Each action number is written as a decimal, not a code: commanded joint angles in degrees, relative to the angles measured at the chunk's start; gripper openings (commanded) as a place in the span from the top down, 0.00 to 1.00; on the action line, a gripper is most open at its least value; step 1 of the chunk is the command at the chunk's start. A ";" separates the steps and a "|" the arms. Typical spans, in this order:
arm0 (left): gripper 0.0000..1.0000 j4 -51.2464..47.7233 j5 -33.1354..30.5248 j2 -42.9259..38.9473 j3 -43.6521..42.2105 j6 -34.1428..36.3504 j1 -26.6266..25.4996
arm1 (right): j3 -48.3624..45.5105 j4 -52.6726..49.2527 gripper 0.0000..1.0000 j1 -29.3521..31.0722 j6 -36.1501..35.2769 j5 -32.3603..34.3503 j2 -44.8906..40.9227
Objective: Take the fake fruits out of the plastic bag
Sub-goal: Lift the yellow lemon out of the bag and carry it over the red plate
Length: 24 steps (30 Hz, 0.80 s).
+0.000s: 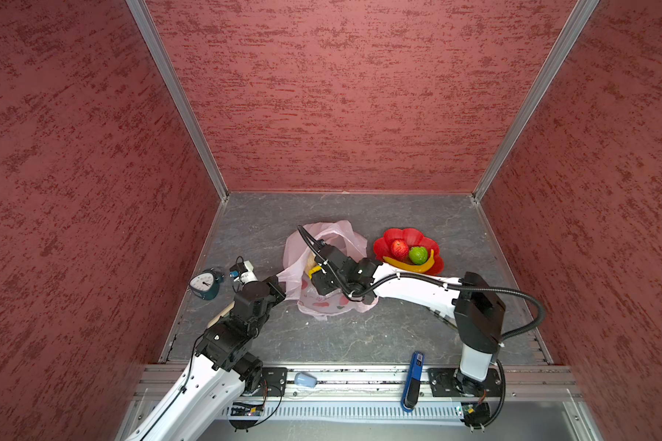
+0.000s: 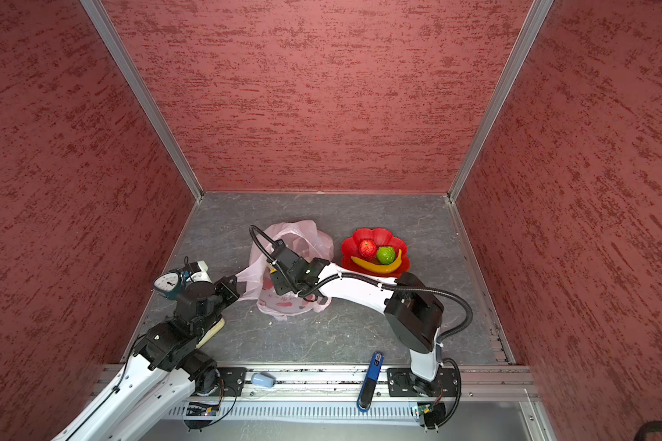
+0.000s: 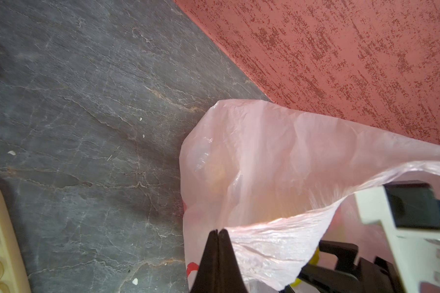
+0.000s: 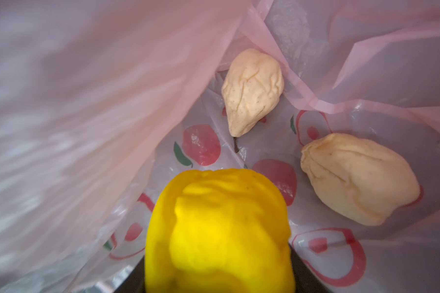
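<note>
The left fingers [image 3: 210,256] pinch the plastic bag [image 3: 264,152] rim shut; the right fingers [image 4: 301,269], inside it, clasp the yellow fruit [image 4: 219,228]. Two beige fruits [image 4: 252,91] lie within. Risk: film snagging on withdrawal, dislodging the fruit.

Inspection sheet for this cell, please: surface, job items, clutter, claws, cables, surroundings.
Surface: grey slab, few white crumbs.
Job's things: bag open; red fruit, green fruit, banana in dish; two beige fruits inside bag.
Clutter: clock, blue tool, cup, cream tray.
Claws: left claw shut on bag rim; right claw inside bag, gripping yellow fruit.
Cables: black conduit loops over bag.
Surroundings: red walls, metal frame.
</note>
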 commanded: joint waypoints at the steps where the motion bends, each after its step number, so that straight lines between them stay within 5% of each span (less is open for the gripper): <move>1: 0.97 0.16 -1.02 0.65 1.30 -0.09 -0.28 | -0.49 -3.02 0.47 0.73 -3.40 -3.79 -5.64; 8: 0.97 1.83 -0.67 2.71 2.10 0.11 -0.51 | -0.23 -6.93 0.47 0.98 -7.11 -5.99 -13.85; 16: 0.97 1.81 -0.45 2.82 2.35 0.63 -0.90 | 5.83 -11.61 0.46 -1.38 -10.40 6.01 -18.72; 24: 0.97 0.32 -0.85 1.69 2.54 0.92 -0.89 | 7.60 -9.12 0.47 -11.17 -11.33 11.05 -25.42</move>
